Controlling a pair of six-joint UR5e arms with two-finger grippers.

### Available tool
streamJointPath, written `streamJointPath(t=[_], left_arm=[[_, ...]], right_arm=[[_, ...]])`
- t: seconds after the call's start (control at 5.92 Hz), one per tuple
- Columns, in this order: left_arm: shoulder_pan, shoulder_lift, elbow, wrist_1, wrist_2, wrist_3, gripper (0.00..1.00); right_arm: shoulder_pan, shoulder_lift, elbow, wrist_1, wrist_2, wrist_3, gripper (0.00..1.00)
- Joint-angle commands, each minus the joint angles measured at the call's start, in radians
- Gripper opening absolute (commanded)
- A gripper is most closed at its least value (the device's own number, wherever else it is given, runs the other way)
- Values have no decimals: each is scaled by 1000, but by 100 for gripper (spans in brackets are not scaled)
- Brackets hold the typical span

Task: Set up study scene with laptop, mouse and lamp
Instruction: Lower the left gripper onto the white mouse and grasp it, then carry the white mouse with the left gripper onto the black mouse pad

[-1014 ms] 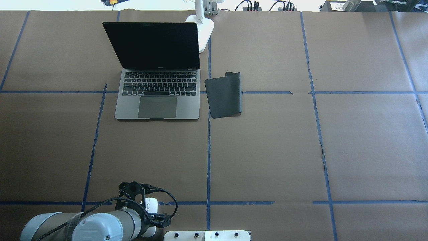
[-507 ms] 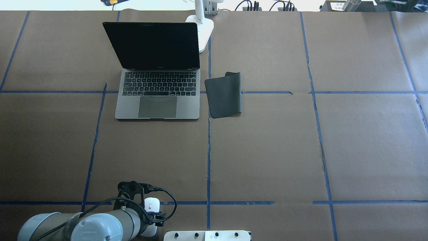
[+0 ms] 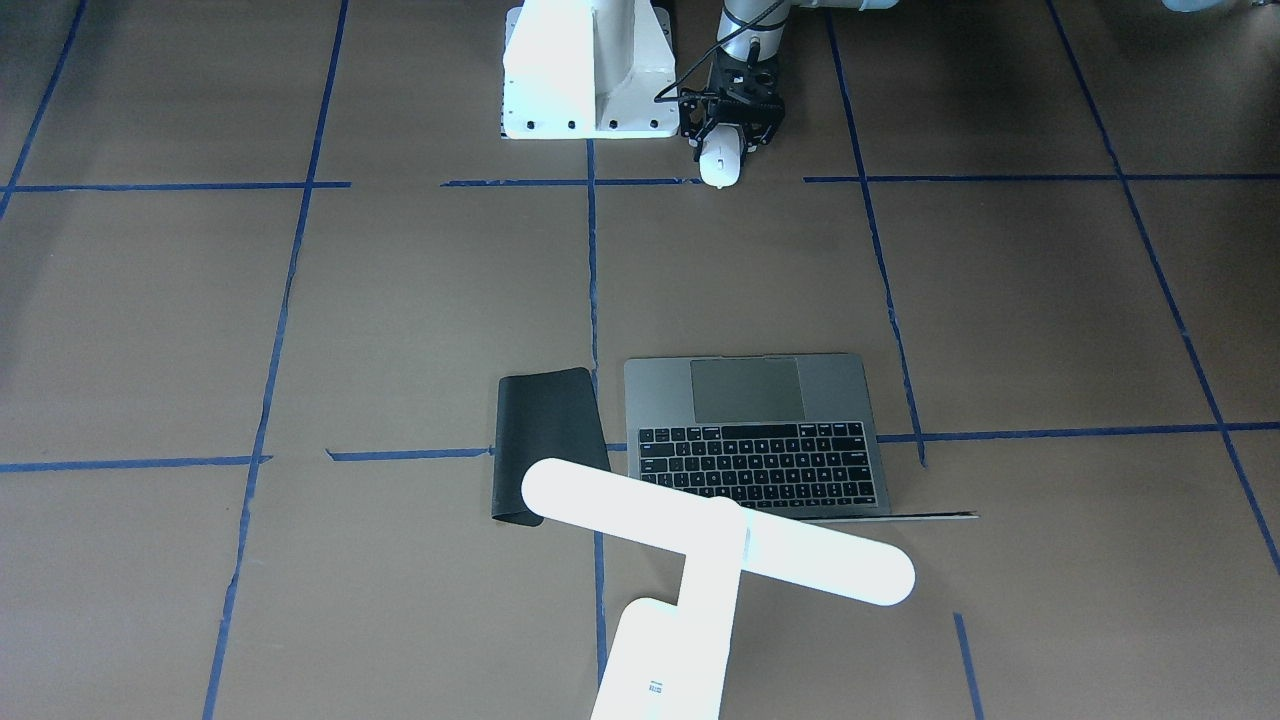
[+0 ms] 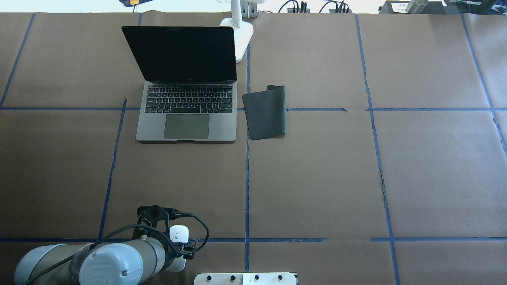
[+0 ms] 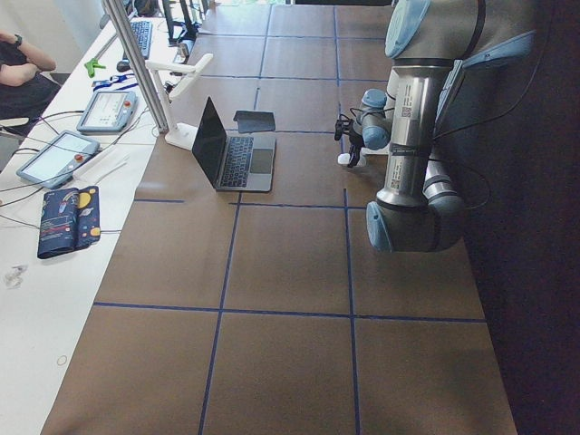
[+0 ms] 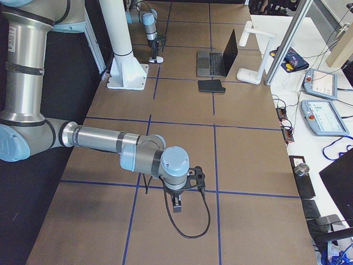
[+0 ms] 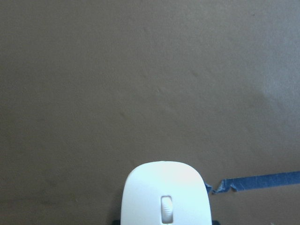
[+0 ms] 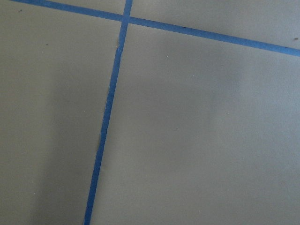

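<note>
The open grey laptop [image 4: 186,118] stands at the far left-centre of the table, screen up. The white T-shaped lamp [image 3: 715,545] stands behind its right corner; its base [image 4: 241,35] shows in the overhead view. The small white mouse [image 3: 720,162] is near the robot's base, on a blue tape line. My left gripper [image 3: 724,140] is shut on the mouse, which also shows in the overhead view [image 4: 178,232] and low in the left wrist view [image 7: 164,197]. My right gripper [image 6: 176,203] hangs over bare table far to the right. I cannot tell whether it is open or shut.
A black rectangular pad [image 4: 264,113] lies just right of the laptop, one corner curled. The white bolted pedestal [image 3: 585,70] stands next to the left gripper. Brown paper with blue tape lines covers the table. Tablets and cables lie beyond its far edge.
My left arm has shifted slightly forward, and the mouse in its gripper has moved a little away from the pedestal, toward the table's middle.
</note>
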Motion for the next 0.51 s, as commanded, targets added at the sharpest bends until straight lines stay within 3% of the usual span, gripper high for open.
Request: streamJointPath(t=[0.0,0.34], left_arm=[[-115,-142,27,19,-9,109,0],[-234,-365,223,13,-52,111,1]], right_arm=[[0,-10,0,2,0,-2,100],[0,-19,8,2,3,-3,100]])
